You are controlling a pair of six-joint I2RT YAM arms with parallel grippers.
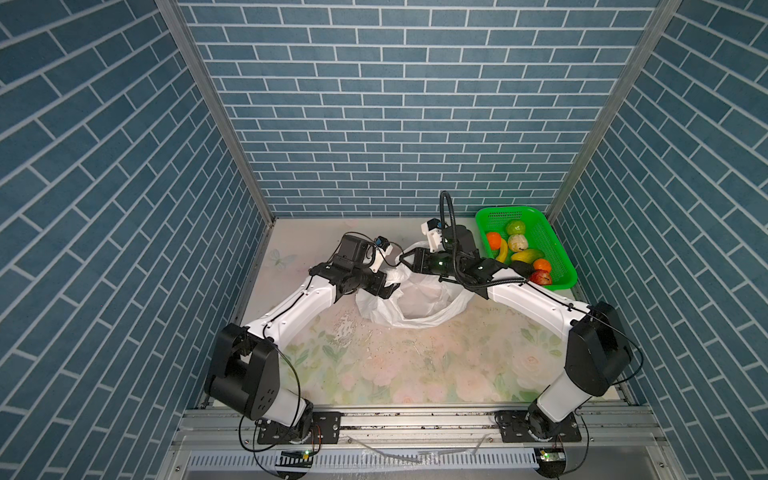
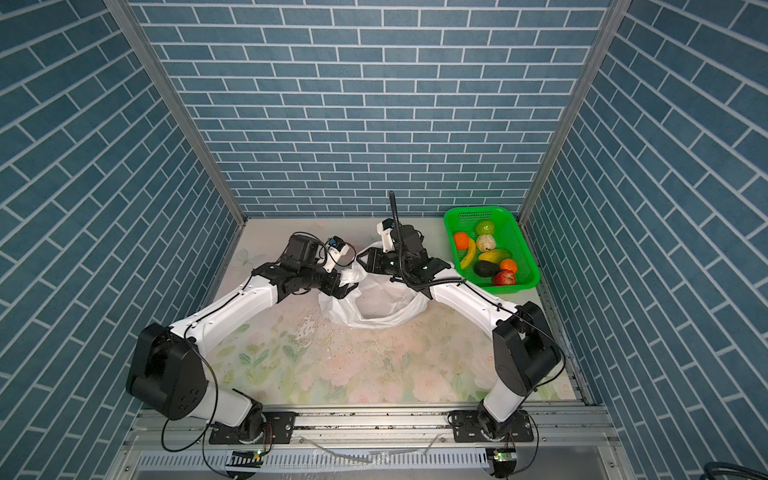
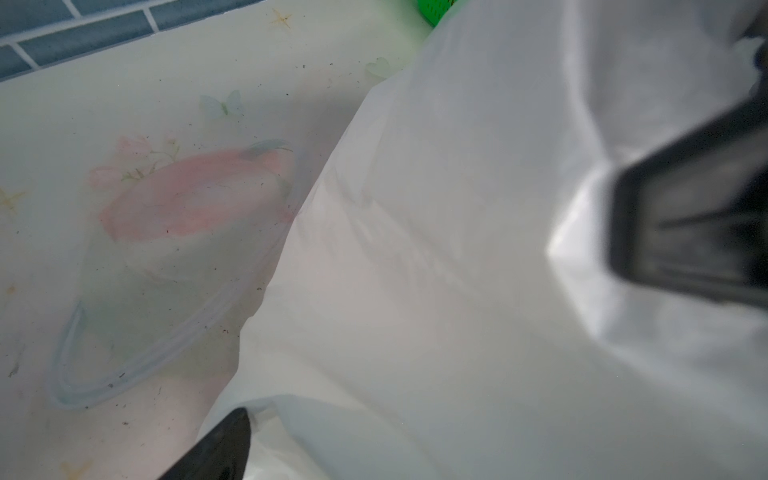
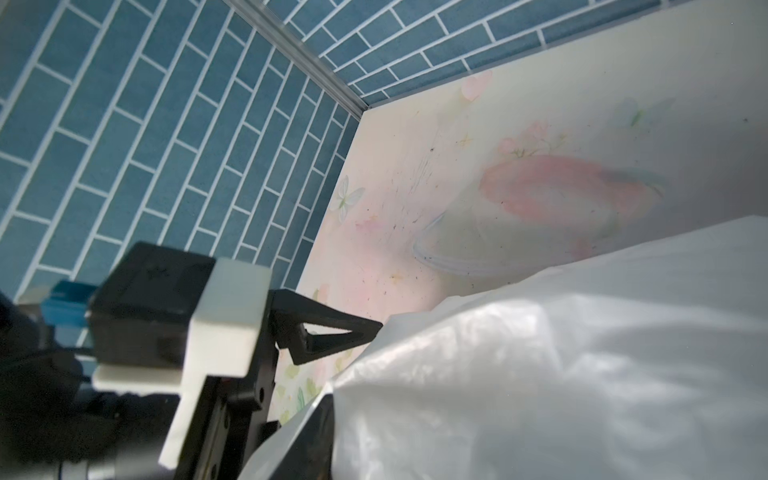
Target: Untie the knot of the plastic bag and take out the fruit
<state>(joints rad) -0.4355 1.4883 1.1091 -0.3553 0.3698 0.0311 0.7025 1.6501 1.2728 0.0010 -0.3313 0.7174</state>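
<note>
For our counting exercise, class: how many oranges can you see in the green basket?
2. The far orange lies against the basket's wall beside the banana; the near orange sits between mango and red fruit. Others may hide underneath.

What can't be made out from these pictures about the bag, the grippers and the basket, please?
Right gripper: gripping or not; in the right wrist view the plastic bag covers its fingers, and it is too small in both top views.
Knot: none findable among the bag's folds; too small in top views, blurred in wrist views.
Bag's basket-side part: under the right arm in both top views.
Green basket: cut off by the left wrist view's edge.
</note>
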